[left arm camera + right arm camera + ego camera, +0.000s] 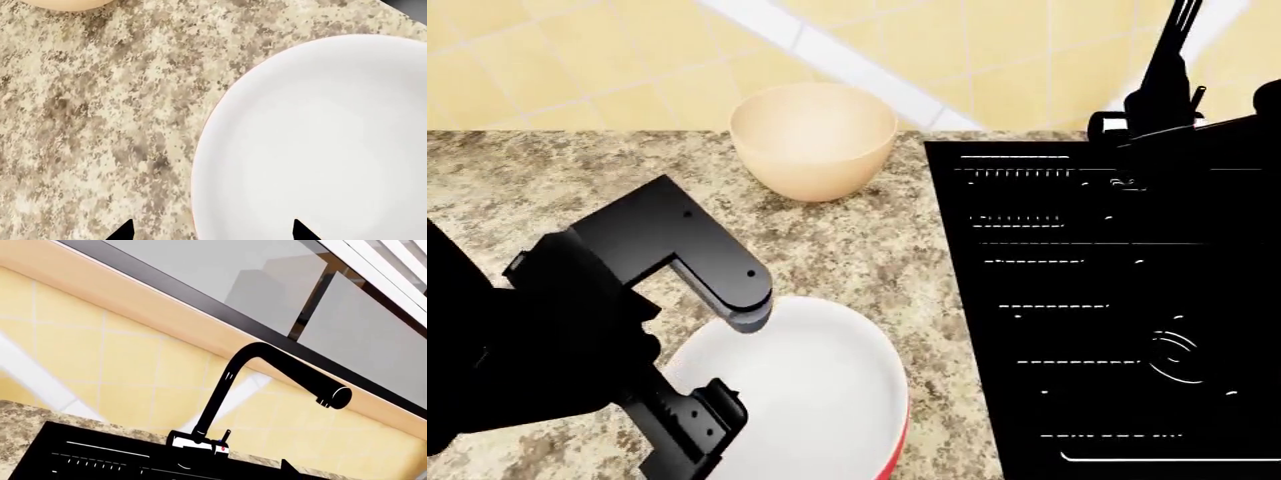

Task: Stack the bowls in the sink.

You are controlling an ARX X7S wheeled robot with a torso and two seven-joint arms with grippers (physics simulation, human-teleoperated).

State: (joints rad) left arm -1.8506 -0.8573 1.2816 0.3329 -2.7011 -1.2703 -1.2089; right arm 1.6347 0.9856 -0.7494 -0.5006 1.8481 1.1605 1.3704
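Observation:
The wide shallow bowl (827, 400), white inside with a red outside, sits on the granite counter near its front edge. My left gripper (212, 232) is open just above it. The bowl's rim (200, 165) lies between the two dark fingertips (123, 231), one over the counter and one over the white inside. The deeper beige bowl (813, 140) stands upright at the back by the wall, and its edge shows in the left wrist view (67, 4). The black sink (1108, 300) lies to the right. My right gripper (207, 472) is at the right of the head view and holds nothing. One fingertip (291, 472) shows, set wide.
The tall black faucet (227, 390) rises at the sink's back edge, also in the head view (1161, 90). The sink has ridged drainer lines and a drain ring (1174, 355). A yellow tiled wall (587, 60) backs the speckled counter (534, 180). My left arm (627, 290) hides the bowl's left part.

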